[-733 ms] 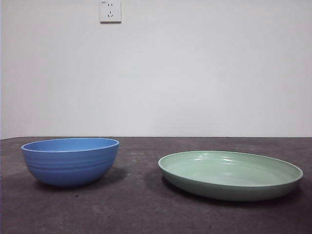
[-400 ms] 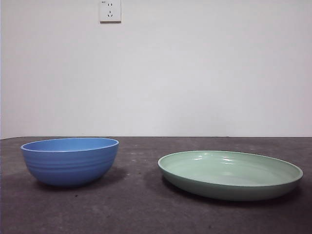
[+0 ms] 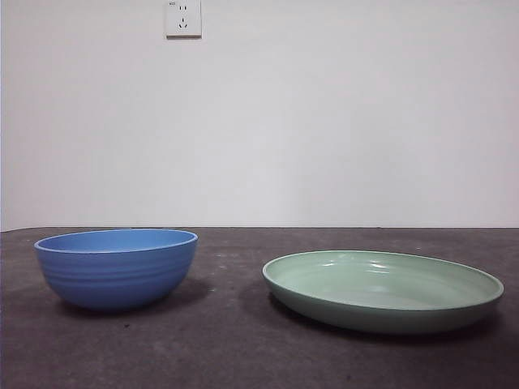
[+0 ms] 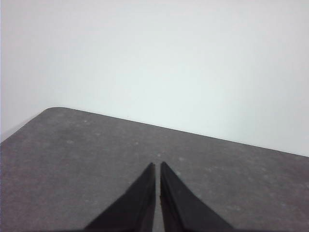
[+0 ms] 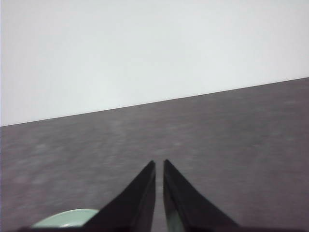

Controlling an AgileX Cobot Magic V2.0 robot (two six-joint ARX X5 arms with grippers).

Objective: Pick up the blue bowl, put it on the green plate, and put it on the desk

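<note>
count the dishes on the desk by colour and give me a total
blue: 1, the blue bowl
green: 1, the green plate
total: 2 dishes, standing apart on the desk, bowl not yet on the plate
</note>
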